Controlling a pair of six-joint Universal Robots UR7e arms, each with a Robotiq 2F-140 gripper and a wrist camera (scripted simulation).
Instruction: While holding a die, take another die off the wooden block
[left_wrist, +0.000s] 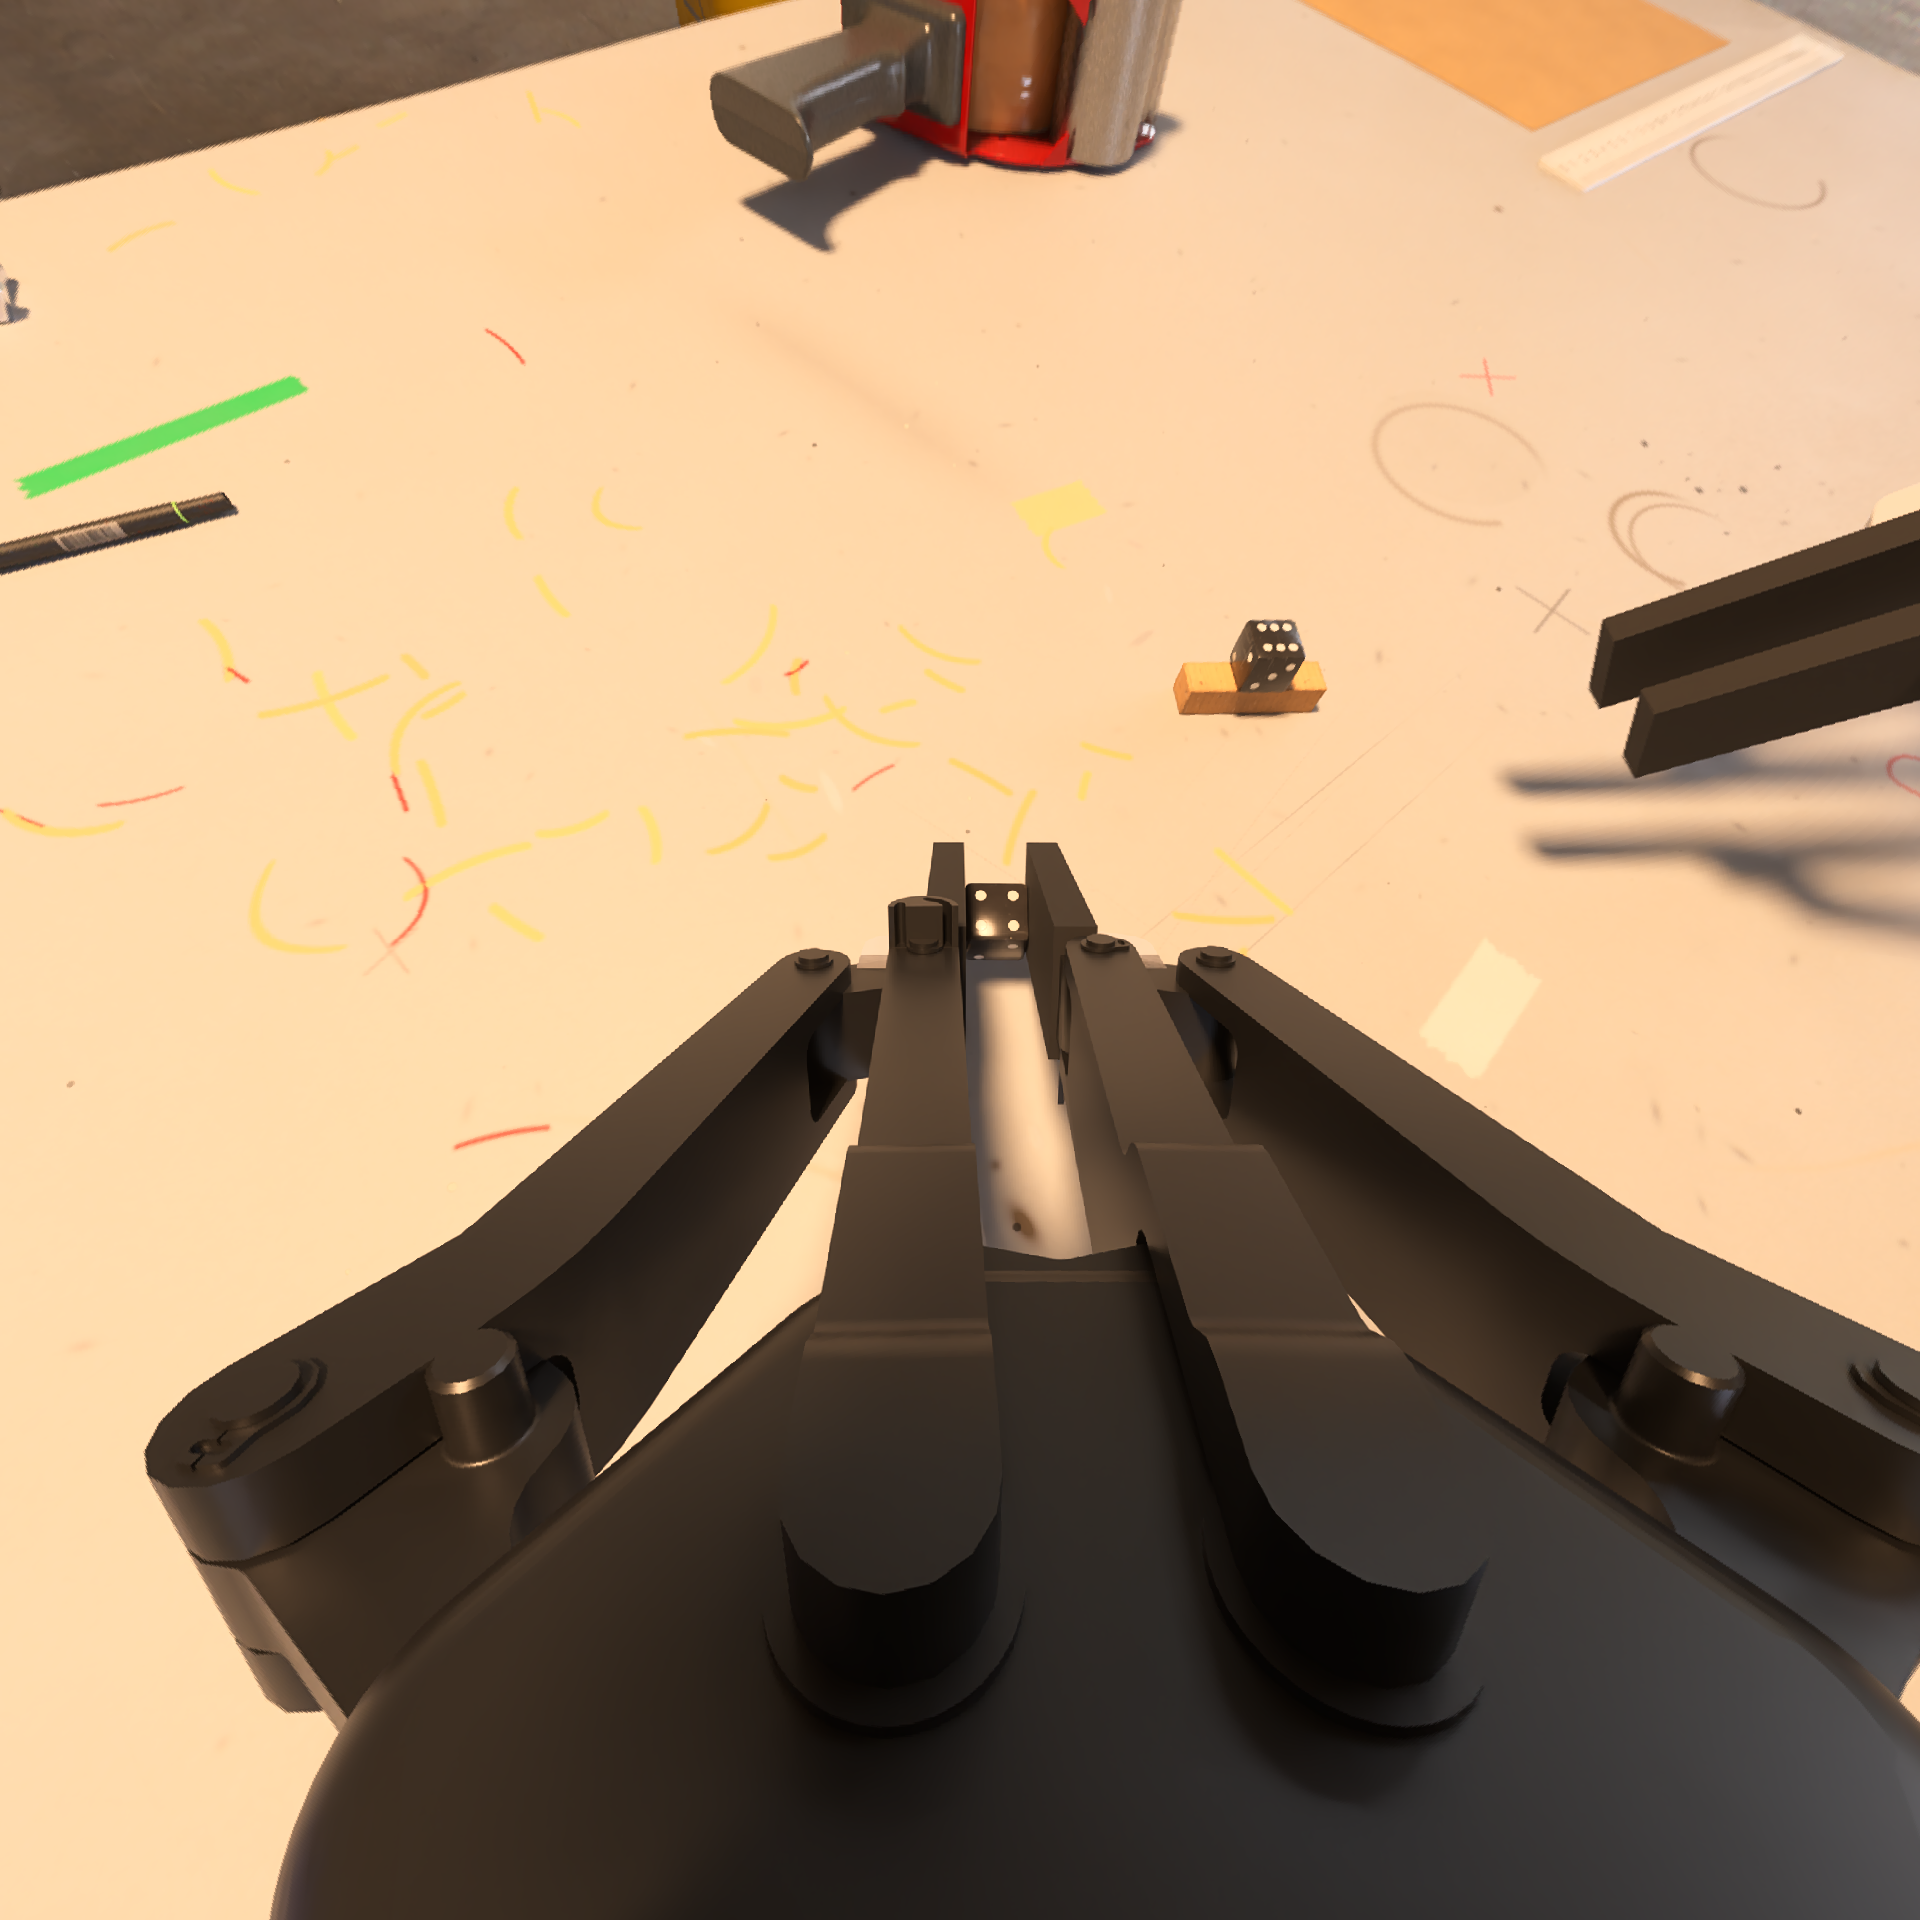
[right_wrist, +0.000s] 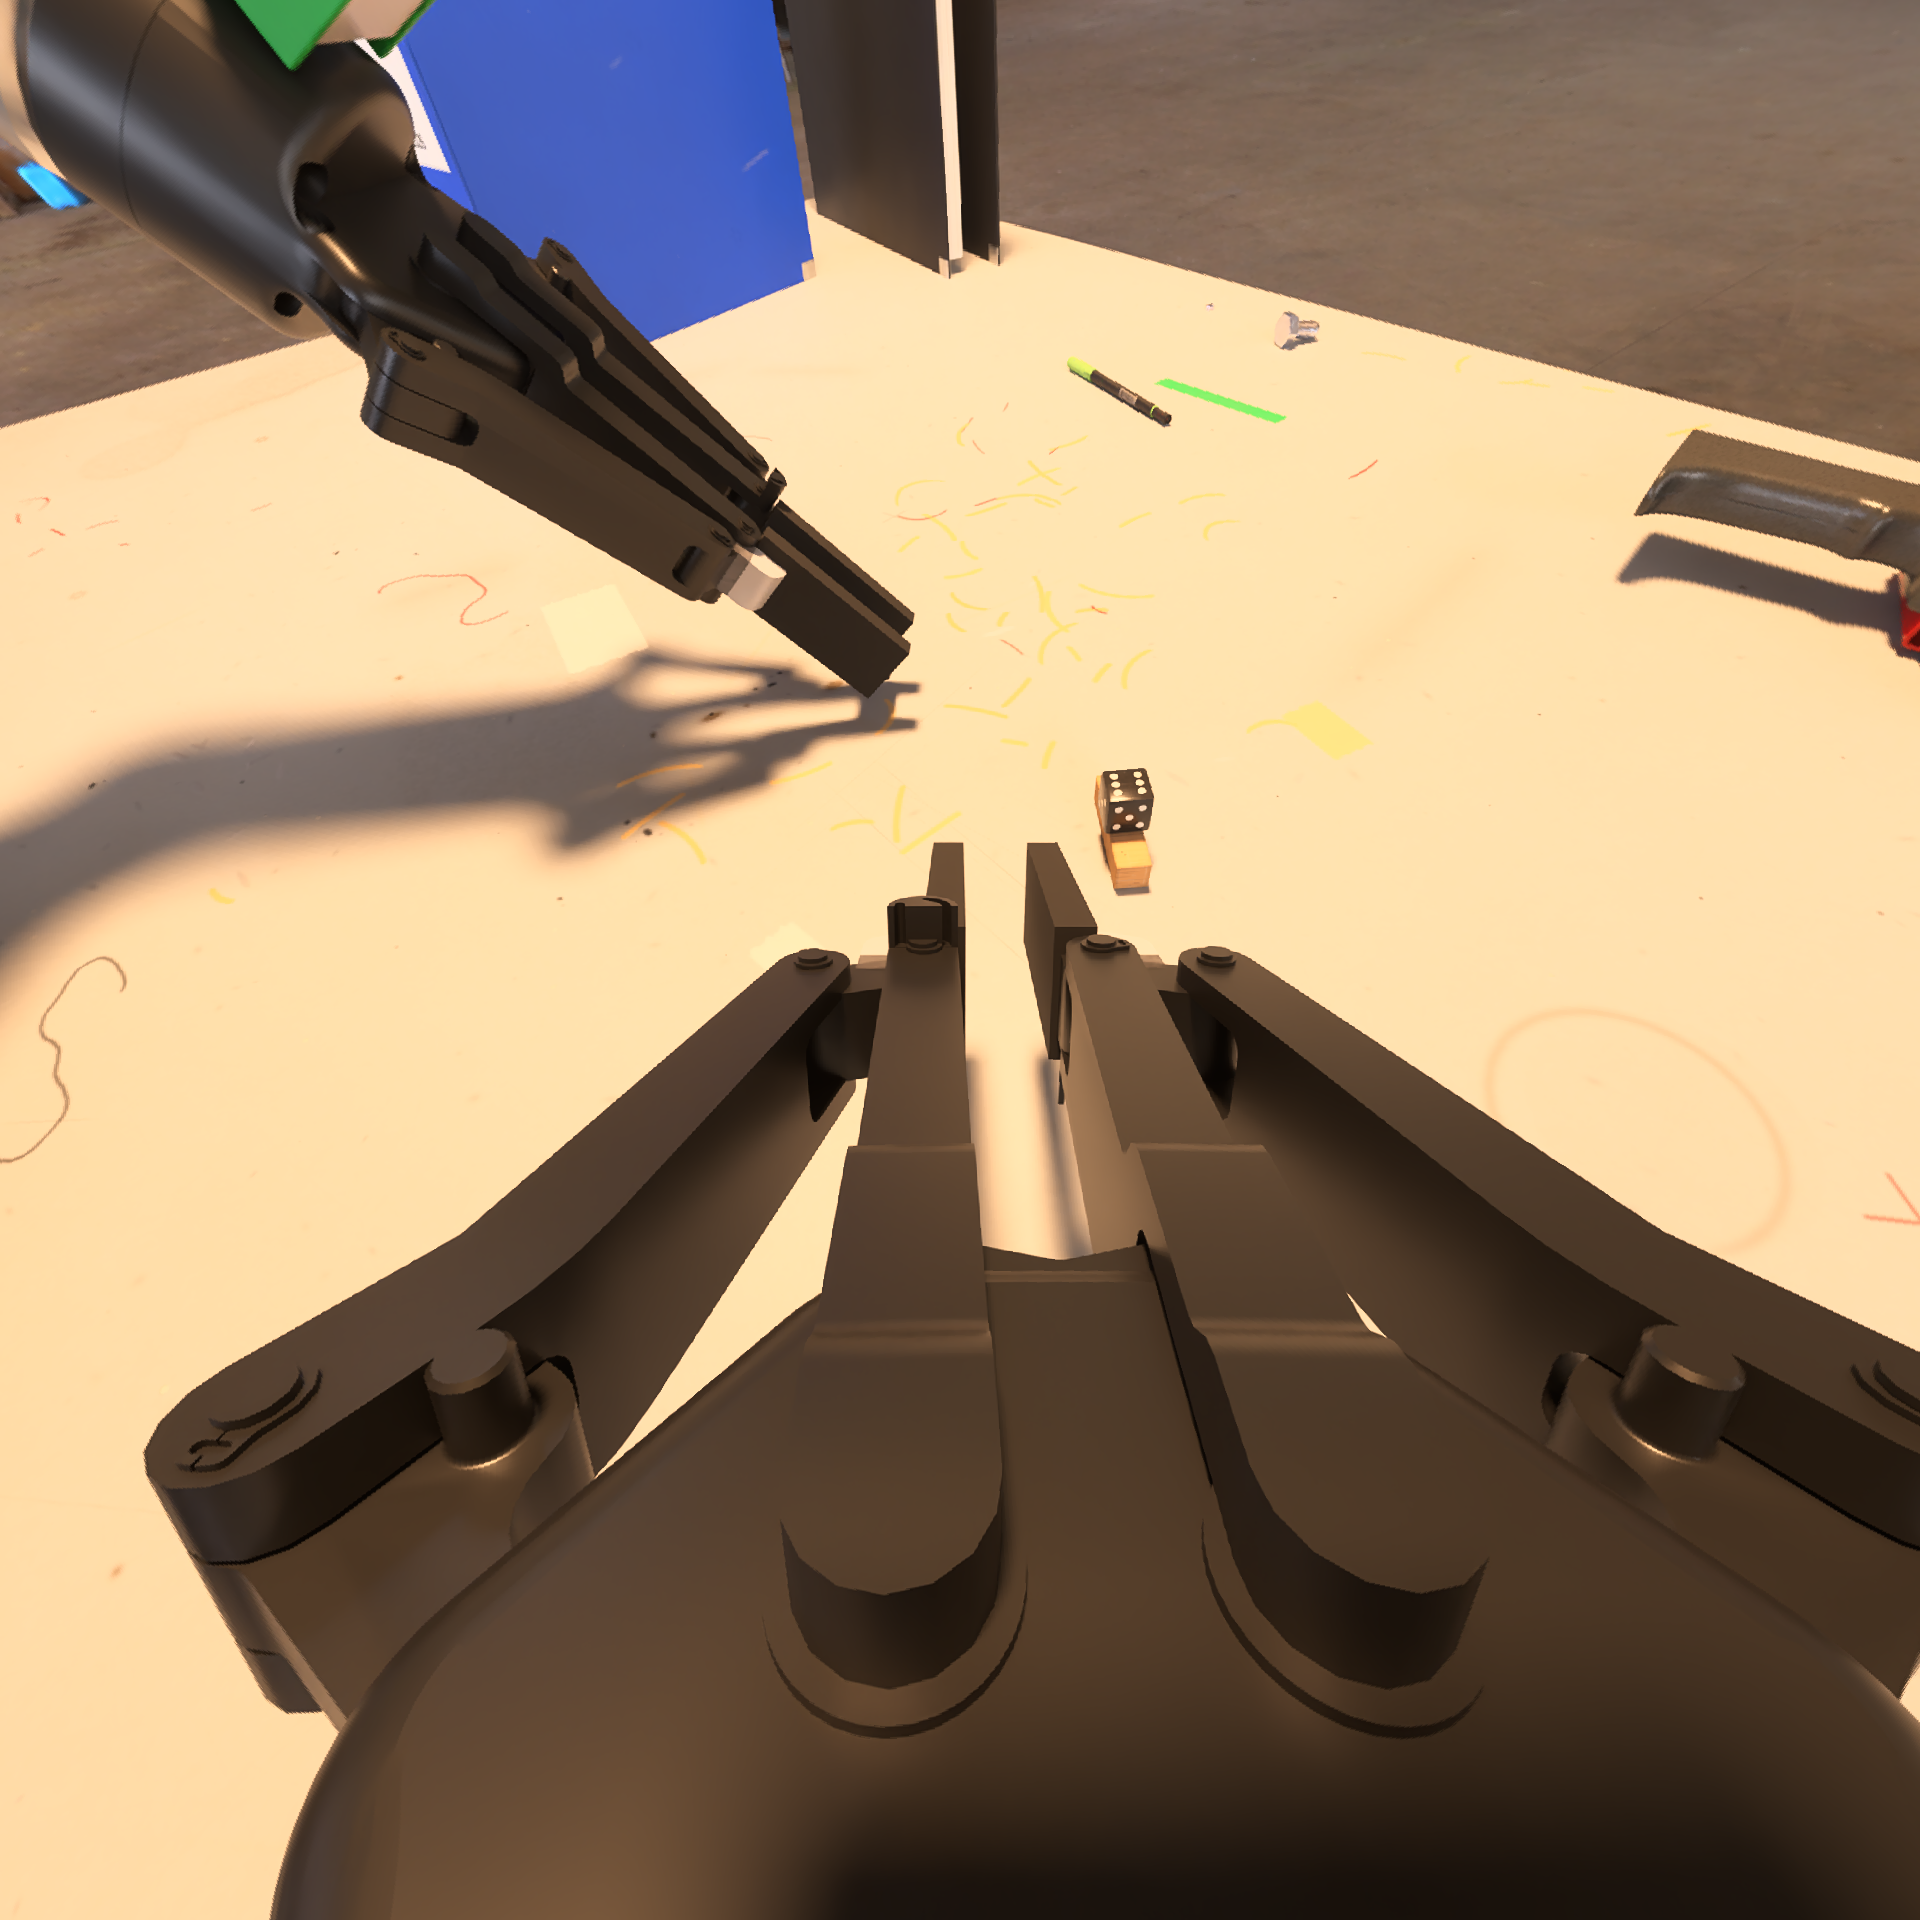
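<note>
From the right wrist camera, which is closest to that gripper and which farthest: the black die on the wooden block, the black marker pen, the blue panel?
1. Black die on the wooden block: just ahead, slightly right.
2. Black marker pen: mid-table.
3. Blue panel: far edge, left.

Die (left_wrist: 1268, 655) on wooden block (left_wrist: 1205, 691); tape dispenser (left_wrist: 966, 83) behind; marker (left_wrist: 114, 532) far left.

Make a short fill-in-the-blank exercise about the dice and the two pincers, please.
1. The left pincer is shut on a black ____.
2. The other die sits on a ____ block.
3. The right pincer holds ____.
4. A green-capped ____ lies beside the green tape strip.

Missing words: die; wooden; nothing; marker
</note>
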